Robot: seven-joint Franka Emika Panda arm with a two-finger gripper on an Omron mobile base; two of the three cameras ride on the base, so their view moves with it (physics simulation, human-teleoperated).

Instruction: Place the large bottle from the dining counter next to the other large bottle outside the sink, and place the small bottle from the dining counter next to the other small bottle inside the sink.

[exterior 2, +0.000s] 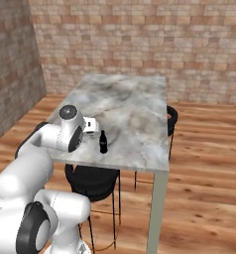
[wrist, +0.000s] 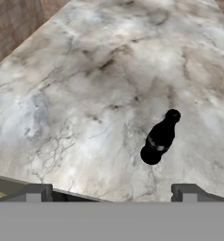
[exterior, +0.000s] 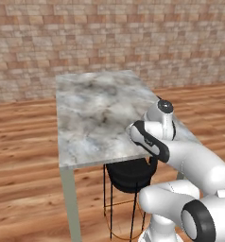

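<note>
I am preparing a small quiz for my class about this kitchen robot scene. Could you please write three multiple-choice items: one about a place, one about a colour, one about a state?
1. Where does the small bottle stand?
A. on the wooden floor
B. on the dining counter, near the edge closest to the robot
C. on a black stool

2. What colour is the small bottle?
A. black
B. green
C. red

3. How does the gripper stand?
A. shut on the small bottle
B. shut on nothing
C. open, holding nothing

Answers:
1 B: the right base view shows it upright on the marble top by the near edge.
2 A: the whole bottle, cap included, is black in the hand view.
3 C: the two fingertips stand wide apart at the bottom of the hand view, with the bottle further ahead, untouched.
</note>
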